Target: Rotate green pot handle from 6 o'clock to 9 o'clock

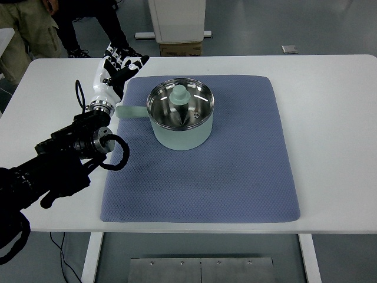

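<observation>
The pale green pot (180,128) stands on the blue mat (200,177) with a glass lid and a green knob (178,94). Its handle (131,111) points left, toward 9 o'clock. My left hand (122,63) hovers past the mat's far left corner, a little beyond the handle and not touching it. Its fingers are relaxed and hold nothing. The left arm (70,147) comes in from the lower left. The right arm is out of view.
The mat lies on a white table (330,118). A person's legs (35,29) show beyond the table's far left corner. A white stand (177,20) and a cardboard box (181,49) are behind the far edge.
</observation>
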You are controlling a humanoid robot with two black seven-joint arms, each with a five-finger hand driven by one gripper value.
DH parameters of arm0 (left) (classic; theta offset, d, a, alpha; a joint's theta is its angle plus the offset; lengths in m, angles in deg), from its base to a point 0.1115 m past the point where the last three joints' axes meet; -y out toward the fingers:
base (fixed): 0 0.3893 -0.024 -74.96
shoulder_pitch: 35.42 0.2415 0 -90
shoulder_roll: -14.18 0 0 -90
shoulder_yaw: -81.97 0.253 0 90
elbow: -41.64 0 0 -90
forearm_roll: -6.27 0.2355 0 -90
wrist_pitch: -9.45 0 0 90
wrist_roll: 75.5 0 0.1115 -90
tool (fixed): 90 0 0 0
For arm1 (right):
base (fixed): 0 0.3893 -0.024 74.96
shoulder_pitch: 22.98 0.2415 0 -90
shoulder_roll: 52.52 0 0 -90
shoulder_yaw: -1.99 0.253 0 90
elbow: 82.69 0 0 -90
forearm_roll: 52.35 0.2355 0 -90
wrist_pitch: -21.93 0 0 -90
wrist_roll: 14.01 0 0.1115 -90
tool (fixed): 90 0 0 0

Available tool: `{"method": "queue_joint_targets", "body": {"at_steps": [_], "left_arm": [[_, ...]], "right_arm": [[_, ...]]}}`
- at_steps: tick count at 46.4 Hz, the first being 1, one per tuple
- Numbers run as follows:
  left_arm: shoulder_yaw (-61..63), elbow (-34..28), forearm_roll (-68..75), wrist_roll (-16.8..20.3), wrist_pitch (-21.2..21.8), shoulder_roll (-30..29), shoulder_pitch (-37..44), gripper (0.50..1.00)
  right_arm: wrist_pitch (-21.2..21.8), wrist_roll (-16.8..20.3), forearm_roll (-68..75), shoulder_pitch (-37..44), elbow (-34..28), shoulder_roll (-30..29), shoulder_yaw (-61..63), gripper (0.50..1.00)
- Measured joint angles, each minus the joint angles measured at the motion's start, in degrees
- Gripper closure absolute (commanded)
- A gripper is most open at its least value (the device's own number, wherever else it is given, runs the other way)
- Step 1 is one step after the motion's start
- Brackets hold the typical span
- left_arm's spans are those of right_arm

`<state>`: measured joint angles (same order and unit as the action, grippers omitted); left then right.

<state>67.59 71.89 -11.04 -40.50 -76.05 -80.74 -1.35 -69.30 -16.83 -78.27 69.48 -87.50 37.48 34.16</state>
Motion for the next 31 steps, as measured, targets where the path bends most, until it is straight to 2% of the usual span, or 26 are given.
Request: {"method": "queue_joint_targets", "body": {"at_steps": [31], "left_arm": [[-0.13,-0.19,0.09,0.0,-0.02,-0.1,0.11,0.5]], "right_arm": [[-0.02,-0.2,-0.25,0.09,0.06,0.0,-0.17,0.5]]}}
